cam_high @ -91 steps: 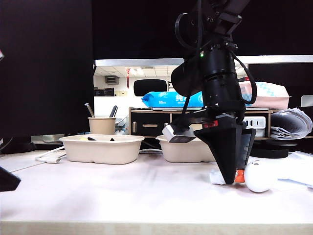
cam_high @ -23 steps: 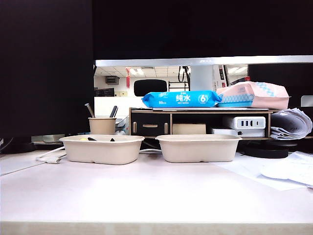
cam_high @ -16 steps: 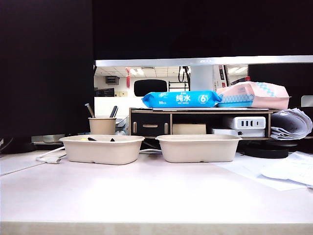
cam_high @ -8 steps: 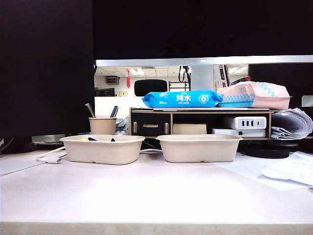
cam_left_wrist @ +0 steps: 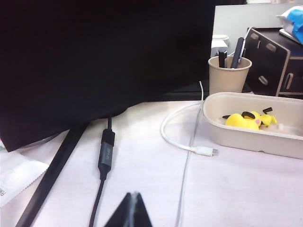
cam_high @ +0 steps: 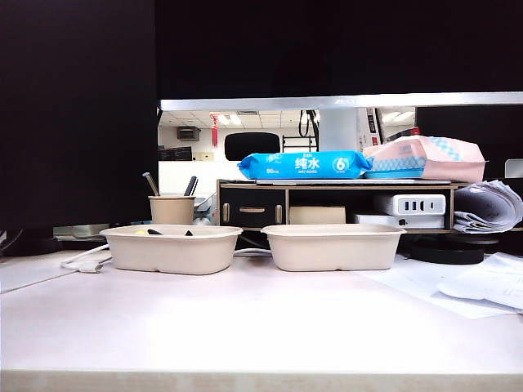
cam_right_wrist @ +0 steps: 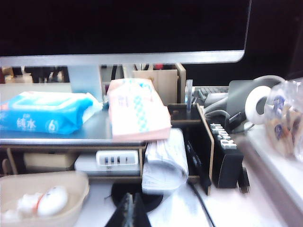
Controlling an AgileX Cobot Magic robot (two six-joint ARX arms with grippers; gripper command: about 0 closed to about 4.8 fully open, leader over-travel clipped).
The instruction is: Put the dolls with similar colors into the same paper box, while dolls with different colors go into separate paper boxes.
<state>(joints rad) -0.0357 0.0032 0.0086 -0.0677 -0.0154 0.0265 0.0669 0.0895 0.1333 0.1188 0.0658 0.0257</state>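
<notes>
- I count two paper boxes on the table, side by side and a little apart: the left paper box and the right paper box.
- In the left wrist view, I see two yellow dolls lying in the left paper box: a yellow-and-black figure and, touching it, a smaller yellow duck-like doll.
- In the right wrist view, I see white dolls in the right paper box: one white round-headed doll is clear, and a second pale figure lies just beside it, but it is blurred.
- So I count four dolls, two in each box; no doll lies on the bare table.
- One round pen cup stands behind the left paper box, with pens inside.
- One white cable lies on the table beside the left paper box.
- On the shelf I count two soft packs, one blue pack and one pink pack.
- No arm appears in the exterior view.
- The left gripper is low over the table, near a black cable; its two fingers are pressed together, holding nothing.
- The right gripper is also pressed together and empty, near the right paper box.
</notes>
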